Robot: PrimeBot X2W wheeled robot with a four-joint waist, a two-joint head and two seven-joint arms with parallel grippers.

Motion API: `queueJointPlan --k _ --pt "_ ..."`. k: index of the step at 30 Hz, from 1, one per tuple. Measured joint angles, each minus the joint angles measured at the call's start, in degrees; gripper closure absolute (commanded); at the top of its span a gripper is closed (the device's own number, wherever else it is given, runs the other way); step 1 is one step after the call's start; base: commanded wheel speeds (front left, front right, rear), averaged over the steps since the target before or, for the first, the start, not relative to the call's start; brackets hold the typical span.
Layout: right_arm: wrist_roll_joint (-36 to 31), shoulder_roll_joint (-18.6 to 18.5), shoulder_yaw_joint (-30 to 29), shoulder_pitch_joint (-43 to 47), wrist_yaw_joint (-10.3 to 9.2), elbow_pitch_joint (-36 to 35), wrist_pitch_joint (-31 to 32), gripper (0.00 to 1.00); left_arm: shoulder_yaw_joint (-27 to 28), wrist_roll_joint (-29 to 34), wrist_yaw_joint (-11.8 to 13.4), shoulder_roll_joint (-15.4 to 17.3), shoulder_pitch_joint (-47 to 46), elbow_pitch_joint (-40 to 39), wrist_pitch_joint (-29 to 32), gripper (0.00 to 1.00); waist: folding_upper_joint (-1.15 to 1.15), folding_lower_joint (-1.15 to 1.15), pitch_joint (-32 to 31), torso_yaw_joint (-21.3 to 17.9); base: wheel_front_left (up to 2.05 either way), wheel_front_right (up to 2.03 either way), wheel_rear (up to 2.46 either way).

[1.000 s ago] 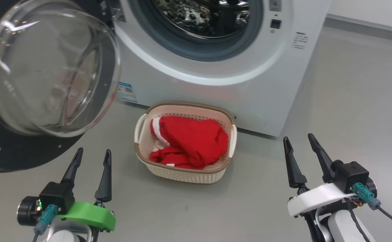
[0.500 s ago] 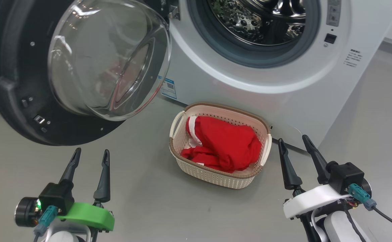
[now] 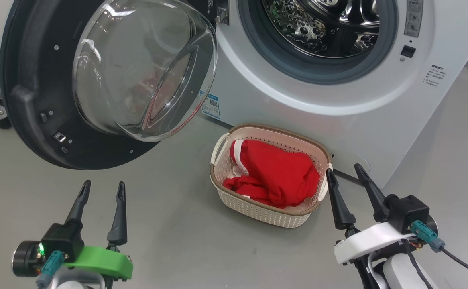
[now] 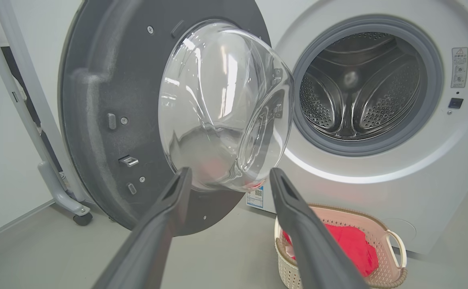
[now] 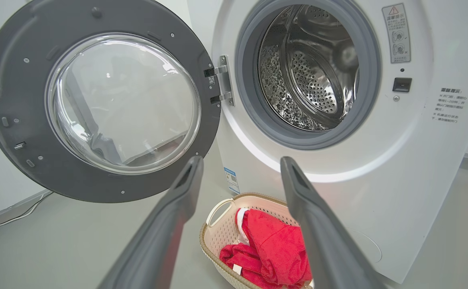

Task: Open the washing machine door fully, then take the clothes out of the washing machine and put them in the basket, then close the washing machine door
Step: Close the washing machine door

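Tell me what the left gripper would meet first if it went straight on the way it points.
Most likely the clear glass bowl of the open washing machine door: in its wrist view the left gripper aims at the bowl's lower part. Depth is hard to judge.

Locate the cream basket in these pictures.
In the head view the basket stands on the floor at centre, before the washing machine, right of its open door, holding the red clothes.

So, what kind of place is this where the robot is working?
Probably a laundry room, perhaps a test space set up as one: a white front-loading washing machine with its door open, a basket of red clothes before it, and a bare grey floor.
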Motion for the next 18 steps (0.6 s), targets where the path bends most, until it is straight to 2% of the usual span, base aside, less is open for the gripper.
queueJointPlan --k 18 --pt "0.2 0.0 0.2 0.0 0.00 0.3 0.0 0.00 0.2 0.1 0.0 0.0 0.6 -0.4 0.0 0.00 0.00 0.00 -0.5 -0.3 0.00 0.00 0.00"
